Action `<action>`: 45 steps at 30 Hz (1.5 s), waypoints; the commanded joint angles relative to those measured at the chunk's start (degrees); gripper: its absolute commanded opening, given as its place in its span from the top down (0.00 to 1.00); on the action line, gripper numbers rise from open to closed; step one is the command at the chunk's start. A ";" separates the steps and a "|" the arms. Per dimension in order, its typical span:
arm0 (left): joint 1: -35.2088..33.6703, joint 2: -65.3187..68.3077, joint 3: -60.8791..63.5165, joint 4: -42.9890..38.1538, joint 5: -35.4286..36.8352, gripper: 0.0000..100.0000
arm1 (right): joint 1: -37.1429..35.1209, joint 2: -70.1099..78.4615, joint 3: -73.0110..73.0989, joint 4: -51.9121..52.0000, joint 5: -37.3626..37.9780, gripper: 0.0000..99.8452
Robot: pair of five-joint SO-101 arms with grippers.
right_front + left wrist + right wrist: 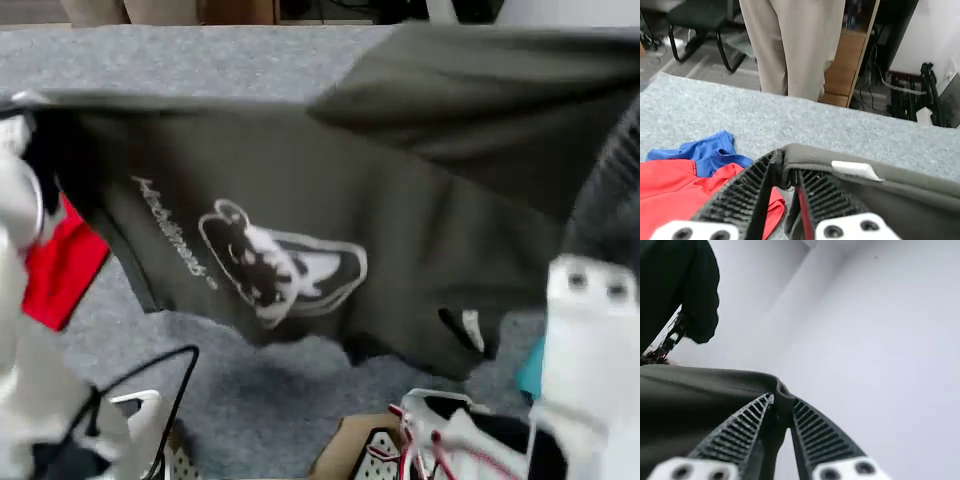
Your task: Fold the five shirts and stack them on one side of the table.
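Above the table (180, 60), the olive shirt (400, 230) hangs stretched between both arms. The left gripper (788, 181) is pinched on its edge by the label, the right gripper (782, 407) clamped on another edge. Best to lower both evenly, hold tension, and land it flat clear of the red shirt (675, 190).

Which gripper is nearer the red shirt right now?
Left. The left gripper, shut on an edge of the olive shirt, is close beside the red shirt. The right gripper grips the shirt's other end, on the opposite side.
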 commanded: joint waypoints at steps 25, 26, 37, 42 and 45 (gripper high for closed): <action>2.81 16.04 65.14 -89.32 0.00 0.98 | -5.67 25.98 68.18 -58.11 3.69 1.00; 2.81 19.65 62.59 -90.29 0.00 0.98 | -5.67 28.70 66.42 -59.96 3.69 1.00; 2.81 48.92 21.36 -64.62 0.00 0.98 | -5.76 54.64 27.82 -43.08 3.69 1.00; 2.81 52.70 10.55 -47.38 -0.53 0.98 | -6.55 57.71 11.82 -20.22 4.22 0.99; 3.34 52.79 8.79 -40.18 -1.23 0.98 | -7.87 58.42 5.23 -7.91 6.77 0.99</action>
